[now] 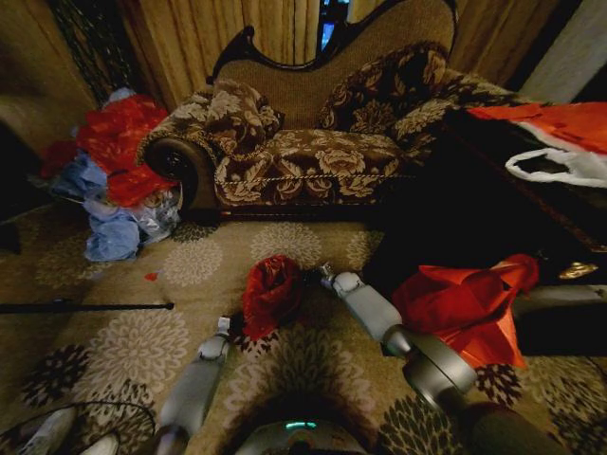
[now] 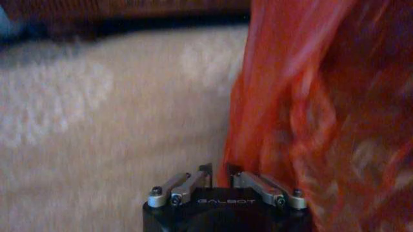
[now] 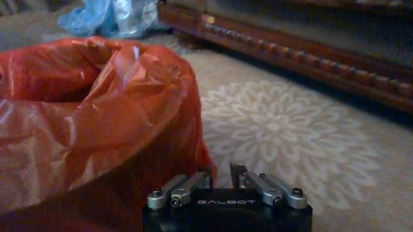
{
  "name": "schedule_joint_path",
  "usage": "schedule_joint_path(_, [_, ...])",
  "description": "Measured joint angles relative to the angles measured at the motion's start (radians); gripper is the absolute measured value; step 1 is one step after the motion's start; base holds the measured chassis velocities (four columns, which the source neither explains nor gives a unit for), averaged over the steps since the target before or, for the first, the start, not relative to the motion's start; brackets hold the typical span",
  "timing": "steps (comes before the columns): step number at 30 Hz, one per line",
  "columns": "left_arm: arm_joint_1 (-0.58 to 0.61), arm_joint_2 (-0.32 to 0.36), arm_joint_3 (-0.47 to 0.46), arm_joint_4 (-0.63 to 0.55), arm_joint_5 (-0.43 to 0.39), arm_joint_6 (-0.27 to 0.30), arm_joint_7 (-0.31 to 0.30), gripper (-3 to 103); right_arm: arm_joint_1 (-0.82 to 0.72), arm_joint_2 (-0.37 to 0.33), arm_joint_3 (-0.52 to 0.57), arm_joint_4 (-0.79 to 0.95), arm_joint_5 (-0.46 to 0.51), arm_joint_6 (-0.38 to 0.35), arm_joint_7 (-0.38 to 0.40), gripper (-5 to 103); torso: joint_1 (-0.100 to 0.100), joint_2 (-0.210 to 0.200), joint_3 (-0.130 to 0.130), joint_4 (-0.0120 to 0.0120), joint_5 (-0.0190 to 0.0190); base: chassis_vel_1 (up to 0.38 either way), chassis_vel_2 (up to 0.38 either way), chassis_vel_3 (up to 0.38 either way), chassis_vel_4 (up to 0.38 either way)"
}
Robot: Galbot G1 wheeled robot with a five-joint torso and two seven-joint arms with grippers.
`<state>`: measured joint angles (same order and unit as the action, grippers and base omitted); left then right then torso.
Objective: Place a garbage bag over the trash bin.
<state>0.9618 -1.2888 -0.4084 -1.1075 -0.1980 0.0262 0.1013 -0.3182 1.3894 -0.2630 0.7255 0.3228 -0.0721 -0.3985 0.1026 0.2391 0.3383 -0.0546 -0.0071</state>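
Plainly, the one readable word is "GALBOT", printed in pale letters on the black body of each gripper in both wrist views.

On the patterned carpet [image 1: 142,351] in front of the robot stands the bag [image 1: 272,294], deep red and crinkled, pulled over something rounded; the bin under it cannot be seen. In the right wrist view the bag [image 3: 90,125] has a hollow at its top and its plastic falls down the side to the floor.

The left gripper [image 1: 230,324] sits at the bag's lower left edge. In its wrist view the left gripper [image 2: 218,170] shows its fingers drawn narrow, with only a slim gap, and the red plastic [image 2: 322,121] hangs just beside them; whether a fold is pinched I cannot tell. The right gripper [image 1: 316,275] is at the bag's upper right edge. In its own view the right gripper [image 3: 221,169] also has its fingers close together, next to the bag's lower skirt, and a grip on it cannot be made out.

Open carpet lies left of the bag. A thin dark rod [image 1: 85,306] lies across it farther left. Beyond stands the sofa [image 1: 313,142], with a heap [image 1: 119,171] of red and blue bags at its left end. An orange-red bag [image 1: 469,308] lies near the right arm, against a dark table [image 1: 493,199].
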Motion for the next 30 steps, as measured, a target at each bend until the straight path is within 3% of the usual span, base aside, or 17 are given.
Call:
schedule_joint_path(3, [0.073,0.030,-0.016,-0.117,-0.007,-0.005,0.001,31,-0.067,-0.080,-0.010,0.143,0.063,-0.034,0.069,36,0.000,0.000,0.000,0.0004,0.0000,0.000,0.000,0.000,0.000])
schedule_joint_path(6, [0.108,0.043,-0.029,-0.163,-0.007,-0.007,-0.001,36,-0.110,-0.124,-0.007,0.220,0.091,-0.057,0.119,41,0.000,0.000,0.000,0.0002,0.0002,0.000,0.000,0.000,0.000])
schedule_joint_path(8, [0.148,0.056,-0.043,-0.212,-0.006,-0.011,-0.013,47,-0.174,-0.173,0.026,0.312,0.108,-0.081,0.172,51,0.000,0.000,0.000,-0.0001,0.0004,0.000,0.000,0.000,0.000])
schedule_joint_path(9, [0.148,0.056,-0.043,-0.212,-0.006,-0.011,-0.013,47,-0.174,-0.173,0.026,0.312,0.108,-0.081,0.172,51,0.000,0.000,0.000,-0.0001,0.0004,0.000,0.000,0.000,0.000])
schedule_joint_path(12, [0.194,0.076,-0.050,-0.276,-0.007,-0.010,-0.037,64,-0.249,-0.207,0.103,0.394,0.100,-0.088,0.185,68,0.000,0.000,0.000,0.0001,-0.0002,0.000,0.000,0.000,0.000])
schedule_joint_path(13, [0.194,0.076,-0.050,-0.276,-0.007,-0.010,-0.037,64,-0.249,-0.207,0.103,0.394,0.100,-0.088,0.185,68,0.000,0.000,0.000,0.0001,-0.0002,0.000,0.000,0.000,0.000])
schedule_joint_path(15, [0.223,0.091,-0.052,-0.329,-0.006,-0.009,-0.049,69,-0.304,-0.221,0.177,0.444,0.088,-0.079,0.198,73,0.000,0.000,0.000,0.0003,0.0003,0.000,0.000,0.000,0.000])
schedule_joint_path(16, [0.244,0.102,-0.053,-0.372,0.000,-0.007,-0.052,80,-0.359,-0.225,0.247,0.485,0.063,-0.070,0.216,84,0.000,0.000,0.000,0.0000,-0.0003,0.000,0.000,0.000,0.000])
schedule_joint_path(19, [0.273,0.109,-0.053,-0.418,0.022,-0.006,-0.060,85,-0.423,-0.223,0.330,0.526,0.054,-0.060,0.220,90,0.000,0.000,0.000,0.0001,0.0004,0.000,0.000,0.000,0.000])
schedule_joint_path(21, [0.298,0.112,-0.047,-0.445,0.051,-0.008,-0.062,96,-0.485,-0.219,0.371,0.561,0.076,-0.057,0.228,98,0.000,0.000,0.000,0.0000,-0.0007,0.000,0.000,0.000,0.000])
schedule_joint_path(30, [0.351,0.103,-0.018,-0.490,0.170,-0.038,-0.063,100,-0.686,-0.177,0.420,0.714,0.187,-0.059,0.232,100,0.000,0.000,0.000,0.0000,-0.0003,0.000,0.000,0.000,0.000])
